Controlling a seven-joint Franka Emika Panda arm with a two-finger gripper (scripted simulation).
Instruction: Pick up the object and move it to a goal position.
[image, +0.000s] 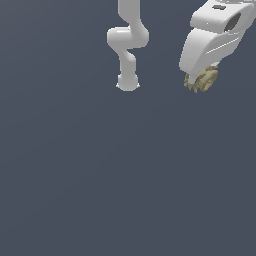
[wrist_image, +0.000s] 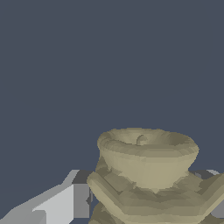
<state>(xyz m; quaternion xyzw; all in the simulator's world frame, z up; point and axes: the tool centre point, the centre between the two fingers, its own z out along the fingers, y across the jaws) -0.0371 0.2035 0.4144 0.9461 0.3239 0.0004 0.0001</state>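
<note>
Hand (image: 199, 82) clamped on object (image: 204, 80), tilted; object's rimmed end faces away from wrist.

At the exterior view's upper right, the white, smooth-shelled gripper (image: 199, 80) points downward with the small tan-yellow, ridged, lumpy object (image: 202, 80) lodged at its tip, partly hidden by the housing. The white jointed arm column (image: 128, 45) stands well apart, toward the exterior view's left.
</note>
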